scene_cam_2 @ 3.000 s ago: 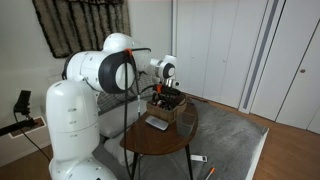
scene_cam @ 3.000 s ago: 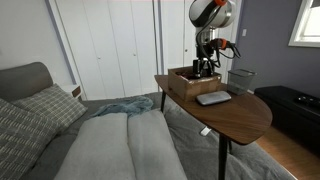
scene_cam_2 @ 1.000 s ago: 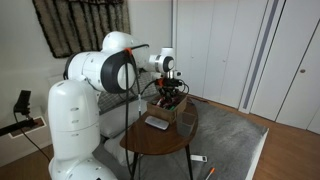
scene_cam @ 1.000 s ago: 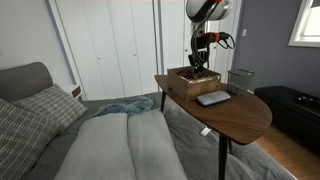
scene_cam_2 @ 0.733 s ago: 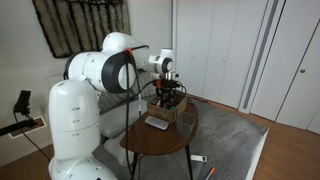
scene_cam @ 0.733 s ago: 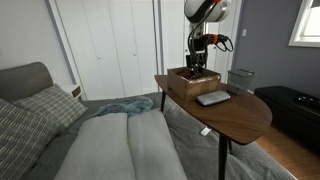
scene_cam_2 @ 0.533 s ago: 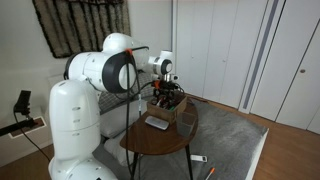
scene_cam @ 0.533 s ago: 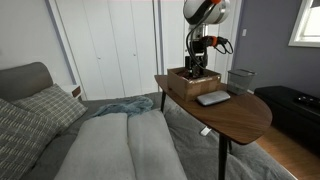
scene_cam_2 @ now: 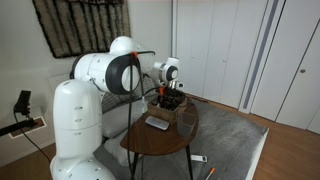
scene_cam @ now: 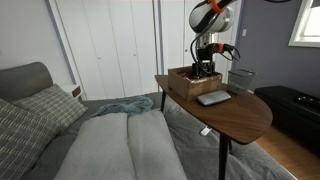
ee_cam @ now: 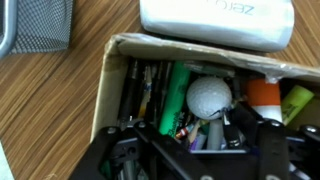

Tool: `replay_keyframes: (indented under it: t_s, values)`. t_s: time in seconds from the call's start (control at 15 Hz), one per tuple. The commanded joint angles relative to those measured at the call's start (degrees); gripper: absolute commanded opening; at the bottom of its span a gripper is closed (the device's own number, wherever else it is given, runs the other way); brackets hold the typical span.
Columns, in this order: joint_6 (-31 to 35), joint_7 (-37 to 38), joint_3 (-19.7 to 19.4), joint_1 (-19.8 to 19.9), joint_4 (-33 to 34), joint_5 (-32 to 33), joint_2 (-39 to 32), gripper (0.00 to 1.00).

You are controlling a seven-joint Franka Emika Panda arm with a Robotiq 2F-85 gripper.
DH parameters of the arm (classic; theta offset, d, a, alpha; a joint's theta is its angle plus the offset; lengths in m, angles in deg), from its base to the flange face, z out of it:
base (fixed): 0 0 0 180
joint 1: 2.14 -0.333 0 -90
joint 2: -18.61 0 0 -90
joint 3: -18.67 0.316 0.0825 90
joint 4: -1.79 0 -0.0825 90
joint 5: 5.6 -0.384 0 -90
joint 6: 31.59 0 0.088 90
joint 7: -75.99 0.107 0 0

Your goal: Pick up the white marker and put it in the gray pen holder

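The gripper (ee_cam: 200,158) hangs low over the cardboard box (ee_cam: 108,75), basically right on top of the clutter inside. In the wrist view only its dark linkages show along the bottom edge, spread to either side. The fingertips themselves are lost against the dark pens, so honestly I can't tell how far apart they are or whether they've got anything.

The box is jammed with pens: a green highlighter (ee_cam: 176,95), something white with an orange tip (ee_cam: 262,95), a yellow-green one at the right. There's a pale round-ended piece (ee_cam: 210,95) mid-box just above the gripper. Can't say for sure which of these is the white marker, it doesn't stand out.

The gray pen holder (ee_cam: 35,25) stands on the table (ee_cam: 50,110) outside the box, off its corner and not touching it. The flat grey slab (ee_cam: 215,22) lies along the box's edge. In both exterior views the arm reaches down to the box (scene_cam: 190,78), the slab (scene_cam: 212,97) beside it.
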Motion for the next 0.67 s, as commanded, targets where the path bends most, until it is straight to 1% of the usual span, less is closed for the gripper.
replay_keyframes:
  t_s: [0.0, 0.07, 0.2, 0.27, 0.33, 0.4, 0.47, 0.6]
  values:
    - [0.57, -1.32, 0.16, 0.39, -0.07, -1.48, -0.26, 0.81]
    - [1.29, -1.56, 0.54, 0.0, -0.14, -1.53, -0.51, 0.83]
    - [4.01, -1.19, 1.2, -0.73, -0.72, -1.56, -0.9, 0.93]
    - [5.56, -1.11, 1.55, -1.09, -0.86, -1.51, -1.27, 0.89]
    - [6.38, -1.24, 1.81, -1.4, -0.97, -1.11, -1.54, 0.78]
    - [7.09, -1.49, 2.09, -1.56, -1.07, -1.28, -1.77, 0.64]
    - [7.24, -1.96, 2.39, -1.61, -1.07, -1.98, -2.08, 0.63]
    - [5.67, -2.58, 2.82, -1.76, -0.98, -2.16, -2.65, 0.49]
